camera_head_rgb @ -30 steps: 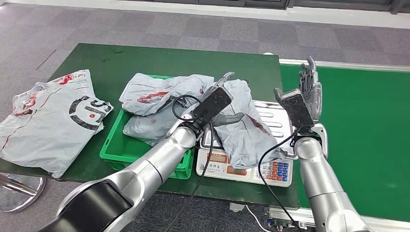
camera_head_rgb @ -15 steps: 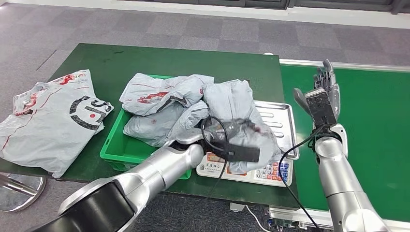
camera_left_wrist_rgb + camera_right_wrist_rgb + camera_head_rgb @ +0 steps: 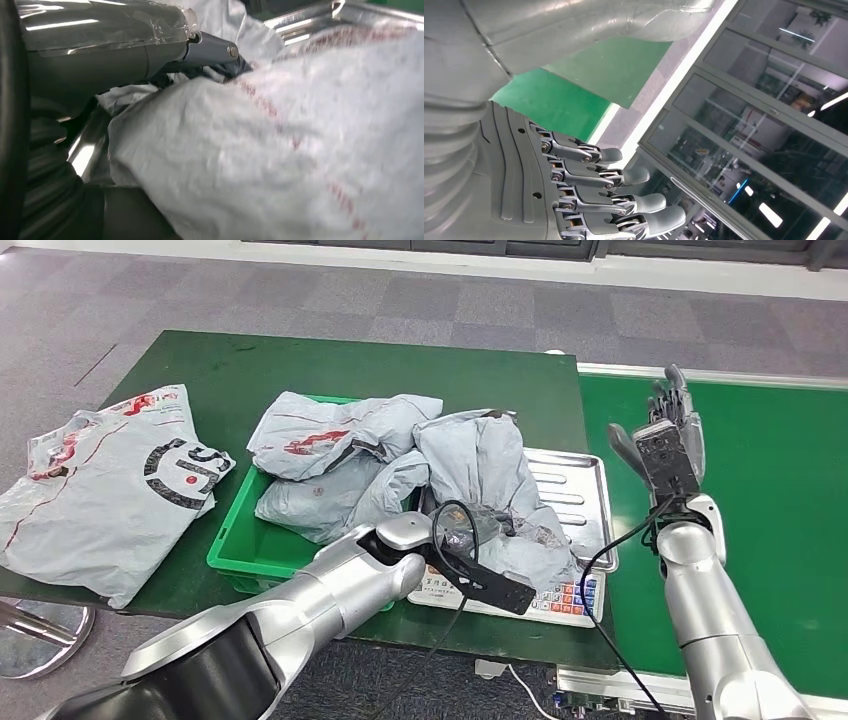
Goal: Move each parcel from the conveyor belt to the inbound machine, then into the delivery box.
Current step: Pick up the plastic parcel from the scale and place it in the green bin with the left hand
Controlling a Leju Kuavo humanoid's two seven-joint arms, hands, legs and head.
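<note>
On the desk to my left, a large grey parcel bag (image 3: 105, 490) carries a bold black circular logo with letters I cannot make out, plus red print too small to read. The scale's keypad (image 3: 573, 596) shows coloured keys, their markings illegible.

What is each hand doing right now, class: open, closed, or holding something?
Left hand: gripping the grey parcel on the scale.
Right hand: open, holding nothing.

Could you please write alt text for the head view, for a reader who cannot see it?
The robot's left hand reaches under a crumpled grey parcel lying on the scale, beside a green bin of parcels. Its right hand is raised with nothing in it over the green conveyor belt.
</note>
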